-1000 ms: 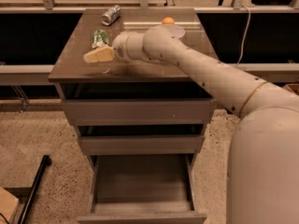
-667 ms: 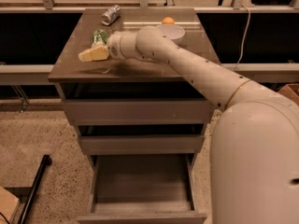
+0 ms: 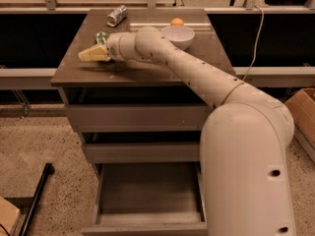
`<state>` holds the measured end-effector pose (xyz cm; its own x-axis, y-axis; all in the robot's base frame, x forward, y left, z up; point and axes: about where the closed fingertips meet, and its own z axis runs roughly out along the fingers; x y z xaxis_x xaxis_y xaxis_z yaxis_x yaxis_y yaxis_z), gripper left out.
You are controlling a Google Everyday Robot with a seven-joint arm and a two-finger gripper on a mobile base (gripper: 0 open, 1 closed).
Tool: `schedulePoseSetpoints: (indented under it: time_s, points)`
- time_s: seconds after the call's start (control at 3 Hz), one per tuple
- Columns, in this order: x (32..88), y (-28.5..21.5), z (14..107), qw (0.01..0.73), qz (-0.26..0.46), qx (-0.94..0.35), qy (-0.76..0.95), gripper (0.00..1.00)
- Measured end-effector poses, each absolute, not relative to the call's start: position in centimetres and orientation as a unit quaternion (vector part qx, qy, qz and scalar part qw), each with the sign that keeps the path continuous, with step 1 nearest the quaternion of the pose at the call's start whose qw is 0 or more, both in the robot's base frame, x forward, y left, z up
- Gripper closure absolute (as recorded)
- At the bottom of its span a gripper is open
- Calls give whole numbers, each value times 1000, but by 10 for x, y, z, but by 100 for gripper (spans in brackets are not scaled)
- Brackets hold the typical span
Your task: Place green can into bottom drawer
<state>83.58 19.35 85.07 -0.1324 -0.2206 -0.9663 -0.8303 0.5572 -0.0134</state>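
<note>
jaws, yellowish wedge, state unclear, over tabletop (image 3: 147, 71) beside green can (image 3: 102, 36), btm drawer (image 3: 147, 191) open, flat floor

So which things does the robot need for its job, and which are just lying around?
For the job: green can, bottom drawer, gripper above the countertop, near the can.
Just lying about: silver can, white bowl, orange.

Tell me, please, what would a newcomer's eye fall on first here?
The big white arm stretches from the lower right across the cabinet top, its gripper low over the near left part, just in front of the green can. Below, the bottom drawer stands pulled open. A white bowl sits behind the arm.
</note>
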Motion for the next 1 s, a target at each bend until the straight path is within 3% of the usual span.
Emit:
schedulePoseSetpoints:
  time_s: [1.0]
  points:
    - [816, 174, 857, 544, 270, -377, 699, 89]
